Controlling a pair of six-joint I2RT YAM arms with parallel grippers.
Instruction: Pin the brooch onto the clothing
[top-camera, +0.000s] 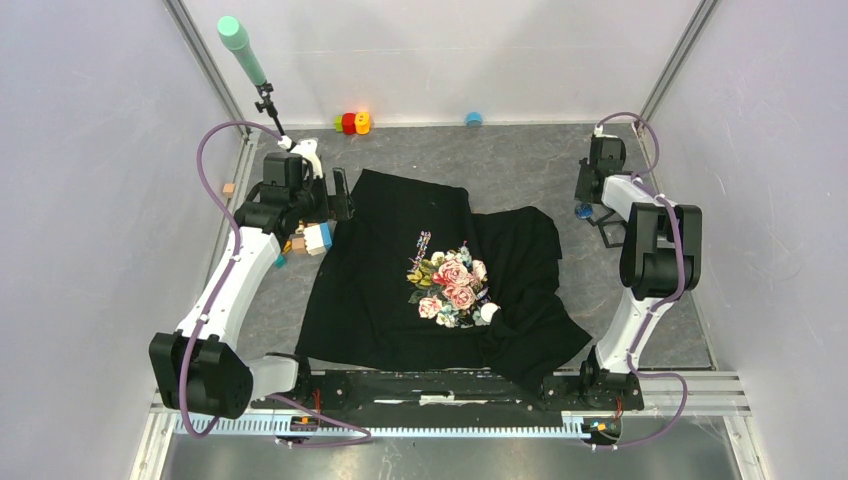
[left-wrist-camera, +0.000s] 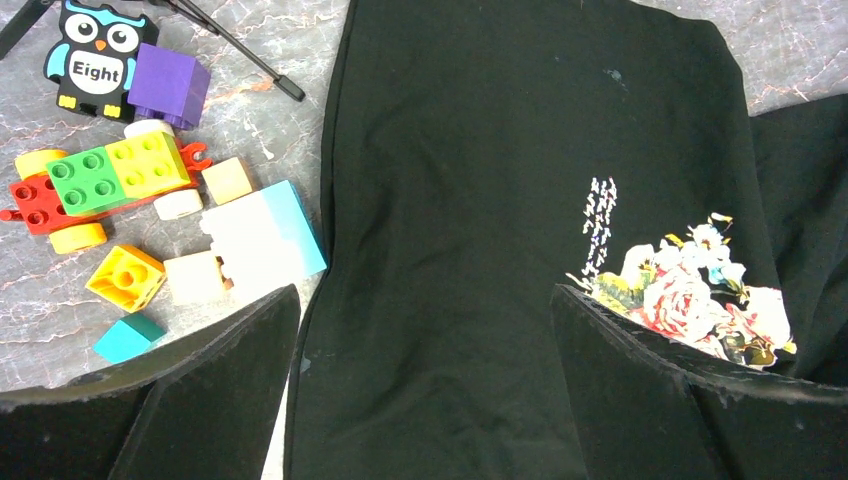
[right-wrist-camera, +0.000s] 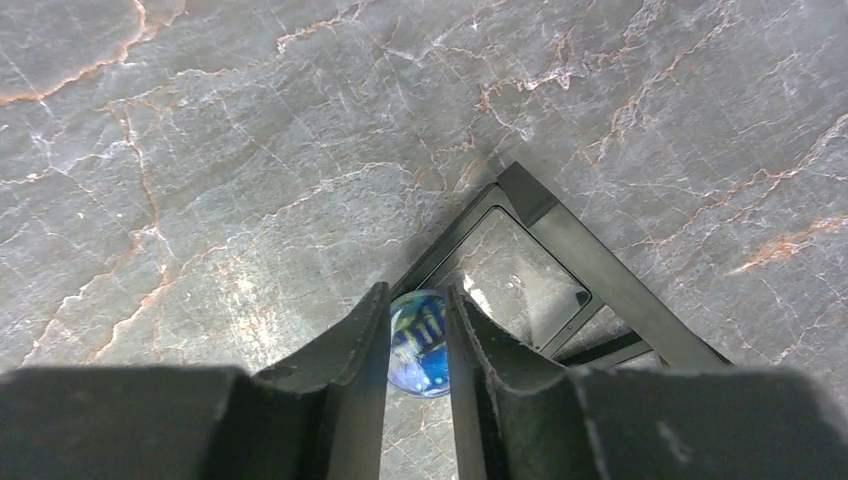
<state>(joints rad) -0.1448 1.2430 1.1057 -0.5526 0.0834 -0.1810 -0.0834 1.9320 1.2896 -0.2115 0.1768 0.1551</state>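
Two grippers: the right gripper (right-wrist-camera: 418, 300) is closing on the brooch (right-wrist-camera: 418, 345) beside a black frame (right-wrist-camera: 590, 270), off the right edge of the shirt (top-camera: 390, 270); the left gripper (left-wrist-camera: 425, 300) is hanging wide open over its left edge, beside blocks (left-wrist-camera: 130, 180).

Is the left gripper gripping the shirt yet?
No, the left gripper stands wide open above the clothing, with only flat fabric showing between its fingers.

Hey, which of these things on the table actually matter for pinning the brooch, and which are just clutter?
For the job: black T-shirt, blue brooch at the right gripper's fingertips.
Lying about: toy bricks, owl figure, purple cube, black frame.
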